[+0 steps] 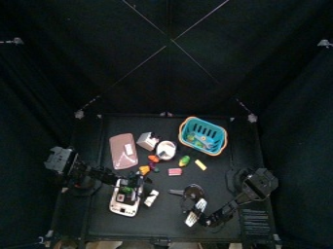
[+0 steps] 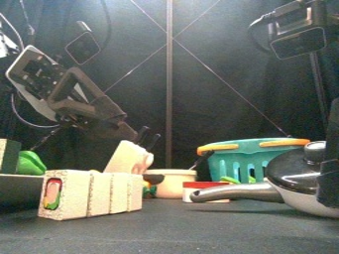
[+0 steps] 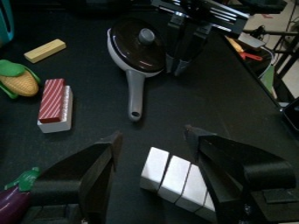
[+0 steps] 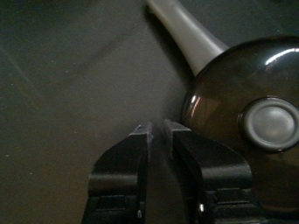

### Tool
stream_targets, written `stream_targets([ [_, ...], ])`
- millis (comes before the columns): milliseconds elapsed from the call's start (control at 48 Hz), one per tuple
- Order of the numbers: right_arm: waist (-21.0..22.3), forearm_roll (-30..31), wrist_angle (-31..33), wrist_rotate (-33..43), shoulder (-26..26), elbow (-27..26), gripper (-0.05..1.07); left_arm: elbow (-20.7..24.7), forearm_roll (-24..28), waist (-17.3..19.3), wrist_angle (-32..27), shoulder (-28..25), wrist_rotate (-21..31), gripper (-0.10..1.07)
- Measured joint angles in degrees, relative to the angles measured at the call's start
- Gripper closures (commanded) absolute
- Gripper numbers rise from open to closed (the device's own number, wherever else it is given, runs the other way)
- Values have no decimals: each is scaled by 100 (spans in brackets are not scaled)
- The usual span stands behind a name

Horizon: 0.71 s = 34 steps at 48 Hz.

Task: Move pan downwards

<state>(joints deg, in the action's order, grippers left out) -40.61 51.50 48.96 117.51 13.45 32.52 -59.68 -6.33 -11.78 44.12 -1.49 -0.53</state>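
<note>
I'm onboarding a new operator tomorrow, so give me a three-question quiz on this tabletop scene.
1. True or false: the left pincer grips the pan by its handle.
2. Which arm's pincer is right beside the pan's rim? A) left B) right C) neither
3. Fill in: the left pincer's jaws stand ___.
Key: 1 false; 2 B, the right pincer; 3 open.

black table (image 1: 97,131) with pan (image 1: 196,203), teal basket (image 1: 203,133), pinkish tray (image 1: 124,151), toy food
</note>
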Motion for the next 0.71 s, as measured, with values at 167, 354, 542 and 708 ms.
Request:
stream_targets([
  [167,0,-53,220,0,-9,62,41,-9,0,0,-9,0,-9,4],
  [354,0,44,387,0,-132,70,41,-9,0,0,-9,0,-9,4],
  [542,9,167,404,18,-202,70,41,-18,0,0,-9,0,-9,4],
  [708,132,193,413,18,-202,105,41,-18,0,0,-9,0,0,4],
])
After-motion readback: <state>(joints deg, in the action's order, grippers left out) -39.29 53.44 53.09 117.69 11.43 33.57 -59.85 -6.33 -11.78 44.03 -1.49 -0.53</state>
